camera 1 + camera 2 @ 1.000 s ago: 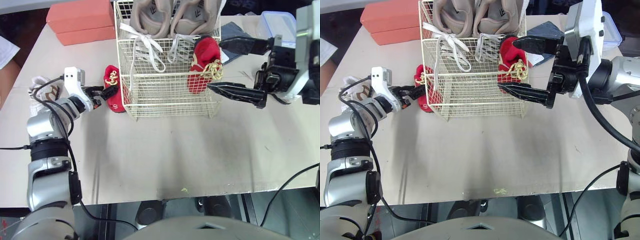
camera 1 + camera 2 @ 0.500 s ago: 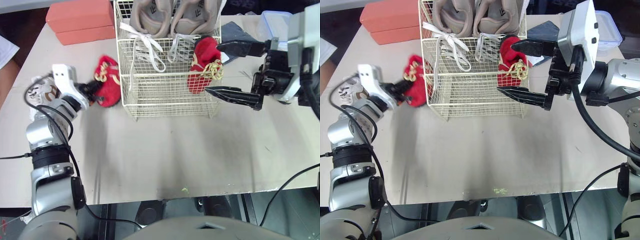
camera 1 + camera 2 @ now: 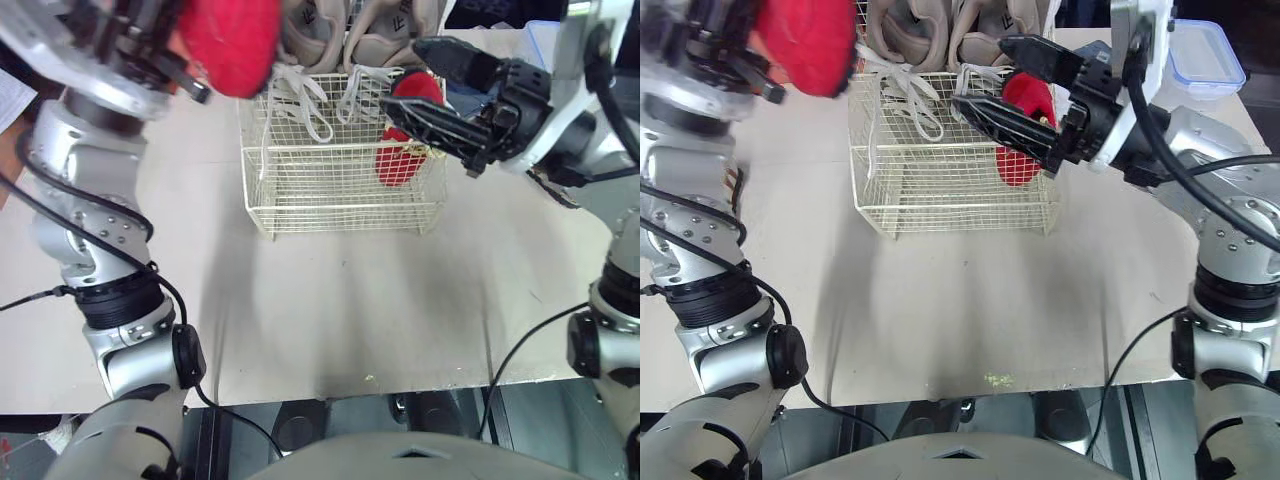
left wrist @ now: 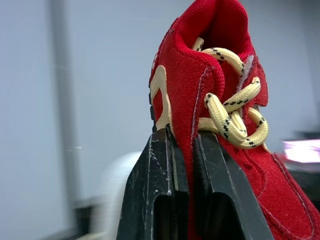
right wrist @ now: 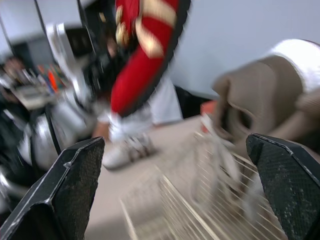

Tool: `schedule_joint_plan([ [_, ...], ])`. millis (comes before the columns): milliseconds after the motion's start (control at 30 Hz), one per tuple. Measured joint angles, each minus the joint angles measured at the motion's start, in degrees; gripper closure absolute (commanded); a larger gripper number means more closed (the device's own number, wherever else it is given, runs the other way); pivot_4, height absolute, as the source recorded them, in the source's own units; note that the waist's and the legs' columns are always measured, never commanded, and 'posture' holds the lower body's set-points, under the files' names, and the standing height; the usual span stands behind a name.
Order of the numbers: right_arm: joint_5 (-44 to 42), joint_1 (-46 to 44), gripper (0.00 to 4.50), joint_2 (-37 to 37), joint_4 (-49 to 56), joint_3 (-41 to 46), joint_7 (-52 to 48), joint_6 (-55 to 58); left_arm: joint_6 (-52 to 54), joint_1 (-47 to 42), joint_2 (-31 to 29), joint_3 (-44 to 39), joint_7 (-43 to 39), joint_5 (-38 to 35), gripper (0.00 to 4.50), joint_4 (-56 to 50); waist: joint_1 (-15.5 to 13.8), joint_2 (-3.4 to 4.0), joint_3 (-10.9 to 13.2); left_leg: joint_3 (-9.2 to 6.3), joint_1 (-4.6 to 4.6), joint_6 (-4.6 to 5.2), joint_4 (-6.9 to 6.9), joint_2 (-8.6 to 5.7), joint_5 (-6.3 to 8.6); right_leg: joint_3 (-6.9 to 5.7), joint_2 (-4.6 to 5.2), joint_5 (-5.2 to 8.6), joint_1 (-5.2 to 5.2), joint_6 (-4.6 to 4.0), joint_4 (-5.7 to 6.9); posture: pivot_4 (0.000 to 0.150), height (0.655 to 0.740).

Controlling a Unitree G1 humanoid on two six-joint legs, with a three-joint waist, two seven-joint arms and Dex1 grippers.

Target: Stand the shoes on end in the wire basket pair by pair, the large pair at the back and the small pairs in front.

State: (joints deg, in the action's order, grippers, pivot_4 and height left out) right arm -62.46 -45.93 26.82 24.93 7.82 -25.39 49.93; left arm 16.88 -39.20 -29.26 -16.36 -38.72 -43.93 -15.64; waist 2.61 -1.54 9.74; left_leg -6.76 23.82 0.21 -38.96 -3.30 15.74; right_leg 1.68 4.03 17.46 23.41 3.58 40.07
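Observation:
My left gripper (image 4: 190, 142) is shut on the collar edge of a small red shoe (image 4: 220, 100) with yellow laces. It holds that red shoe (image 3: 228, 40) high in the air, to the left of the wire basket (image 3: 340, 165). A large beige pair (image 3: 370, 30) stands on end at the basket's back. A second red shoe (image 3: 403, 155) stands upright in the basket's front right corner. My right gripper (image 3: 402, 75) is open above that corner, its two fingers pointing left and apart, with nothing between them.
A clear lidded plastic box (image 3: 1205, 45) sits at the table's back right, with a dark flat item (image 3: 1095, 50) beside it. A small white patterned shoe (image 5: 125, 147) lies on the table left of the basket. The beige tabletop (image 3: 350, 300) stretches in front of the basket.
My left arm has lifted the red shoe from the table beside the basket to high in the air. My open right gripper has swung left over the basket's right front corner.

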Motion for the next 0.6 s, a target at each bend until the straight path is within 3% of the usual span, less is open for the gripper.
schedule_joint_plan([
  [233, -0.4, -0.9, 0.0, -9.9, -2.5, -1.8, 10.4, -0.4, -0.7, 1.2, 3.9, 7.9, -3.3, 2.8, 4.46, 0.4, 0.2, 0.02, 0.0, -0.01, 0.0, 0.0, -0.04, -0.01, 0.0, -0.02, -0.02, 0.0, 0.0, 0.0, 0.02, 0.15, 0.74],
  [433, -1.9, -1.7, 2.69, -10.8, -3.6, -1.5, 12.8, -0.2, -1.3, 1.8, 3.9, 7.9, -3.8, 4.4, 4.5, 0.6, 0.3, 0.03, 0.0, -0.02, 0.0, 0.0, -0.04, -0.01, 0.0, -0.03, -0.02, 0.0, 0.0, 0.0, 0.02, 0.15, 0.74],
  [500, -1.5, -1.7, 3.65, -10.1, -4.2, -1.9, 12.5, -0.2, -0.5, 2.3, 3.8, 7.8, -3.7, 3.7, 3.47, 0.5, 0.4, 0.03, 0.0, -0.02, 0.0, 0.0, -0.04, -0.02, 0.0, -0.02, -0.02, 0.0, -0.01, 0.0, 0.02, 0.15, 0.74],
  [567, -0.9, -1.7, 3.96, -9.5, -4.5, -2.0, 11.9, -0.2, 1.2, 3.3, 3.2, 7.7, -4.0, 2.7, 2.97, 0.4, 0.7, 0.03, 0.0, -0.02, 0.0, 0.0, -0.04, -0.02, 0.0, -0.03, -0.02, 0.0, -0.01, 0.0, 0.02, 0.15, 0.74],
  [600, -0.6, -1.7, 4.11, -9.0, -4.6, -2.0, 11.6, -0.2, 2.0, 3.9, 2.5, 7.8, -4.5, 2.1, 2.43, 0.4, 0.8, 0.03, 0.0, -0.03, 0.0, 0.0, -0.04, -0.02, 0.0, -0.03, -0.02, 0.0, -0.01, 0.0, 0.02, 0.15, 0.74],
])
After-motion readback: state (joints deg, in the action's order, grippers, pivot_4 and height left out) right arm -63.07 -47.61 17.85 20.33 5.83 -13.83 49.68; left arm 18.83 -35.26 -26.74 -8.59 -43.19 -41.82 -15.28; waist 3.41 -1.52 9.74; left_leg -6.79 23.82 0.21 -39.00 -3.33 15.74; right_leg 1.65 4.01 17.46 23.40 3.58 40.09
